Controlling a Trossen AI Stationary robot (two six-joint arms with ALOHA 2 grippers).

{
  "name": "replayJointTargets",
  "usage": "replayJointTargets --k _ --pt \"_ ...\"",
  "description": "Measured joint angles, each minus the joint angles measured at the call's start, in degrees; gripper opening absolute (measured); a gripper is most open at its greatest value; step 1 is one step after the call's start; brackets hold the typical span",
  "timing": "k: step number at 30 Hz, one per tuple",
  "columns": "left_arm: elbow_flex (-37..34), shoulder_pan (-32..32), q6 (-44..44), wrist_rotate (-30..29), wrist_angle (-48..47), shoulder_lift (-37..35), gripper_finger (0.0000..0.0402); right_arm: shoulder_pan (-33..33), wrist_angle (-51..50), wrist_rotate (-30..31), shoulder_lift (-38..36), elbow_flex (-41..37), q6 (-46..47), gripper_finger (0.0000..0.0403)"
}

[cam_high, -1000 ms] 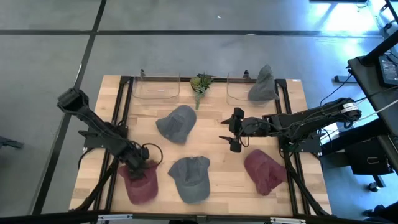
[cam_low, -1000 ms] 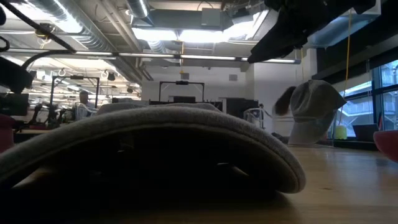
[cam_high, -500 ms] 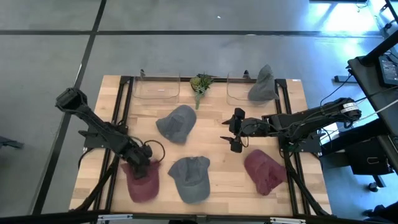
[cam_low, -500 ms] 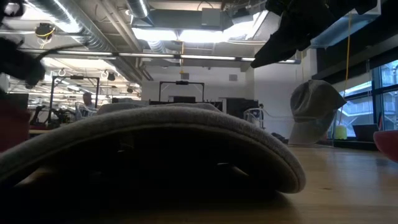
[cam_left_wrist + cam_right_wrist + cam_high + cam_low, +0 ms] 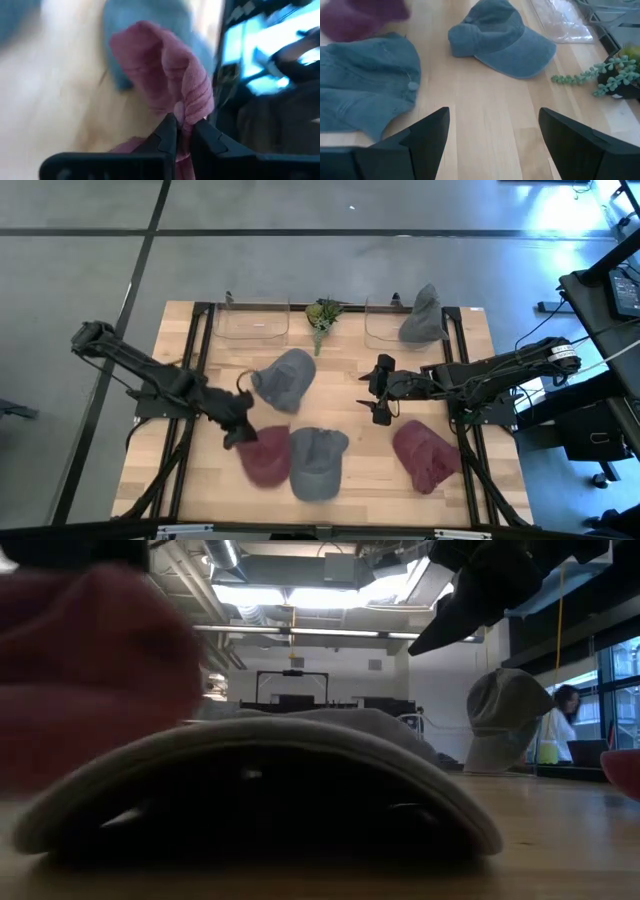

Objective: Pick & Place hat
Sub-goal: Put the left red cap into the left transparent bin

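A maroon hat (image 5: 266,458) hangs bunched from my left gripper (image 5: 240,434), which is shut on it near the table's front, left of centre. In the low view it is a maroon blur (image 5: 90,670). Its right side overlaps a blue-grey hat (image 5: 318,462) that lies on its brim on the wood. My right gripper (image 5: 378,393) hovers open right of centre, with nothing between its fingers (image 5: 492,145). My left gripper pinches a gathered fold of the maroon hat's cloth (image 5: 184,111) between its two fingers (image 5: 167,134). The cloth bunches up where the fingers meet, and the rest of the hat hangs beyond them. Whether its lower part touches the table, I cannot tell.
A second blue-grey hat (image 5: 285,378) lies mid-table and another maroon hat (image 5: 425,455) lies near the right front. A grey hat (image 5: 423,315) leans on the right clear bin (image 5: 383,328). A second clear bin (image 5: 252,322) and a small plant (image 5: 323,315) stand at the far edge.
My left gripper has swung from the near left corner toward the table's right and slightly up, carrying the maroon hat, which now bunches against the near blue-grey hat. That hat has shifted a little to the right.
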Motion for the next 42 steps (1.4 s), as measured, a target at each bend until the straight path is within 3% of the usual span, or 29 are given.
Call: replayJointTargets --k 6,13,18,21,26,33,42 --pt "0.0 6.0 11.0 -6.2 8.3 -8.8 0.0023 0.0 -0.5 0.0 0.0 0.0 0.0 0.0306" --pt "0.2 12.4 32.9 -29.7 17.4 -16.8 0.0023 0.0 -0.5 0.0 0.0 0.0 -0.3 0.0306" --pt "0.2 18.6 43.7 -44.0 15.3 -19.6 0.0023 -0.1 -0.4 0.4 0.0 0.0 -0.3 0.0306" --pt "0.2 23.5 47.1 -49.3 13.8 -19.8 0.0023 -0.4 -0.4 0.4 0.0 0.0 -0.3 0.0306" --pt "0.2 32.5 48.4 -53.0 13.7 -19.4 0.0023 -1.3 -0.4 0.5 0.0 0.0 -0.3 0.0306" --pt "0.2 43.5 45.7 -52.6 12.0 -16.3 0.0023 -3.1 0.1 0.5 0.0 0.0 -1.5 0.0306" --pt "0.2 52.9 43.3 -50.7 9.5 -7.7 0.0023 -3.5 0.3 0.5 0.0 0.0 -1.7 0.0306"
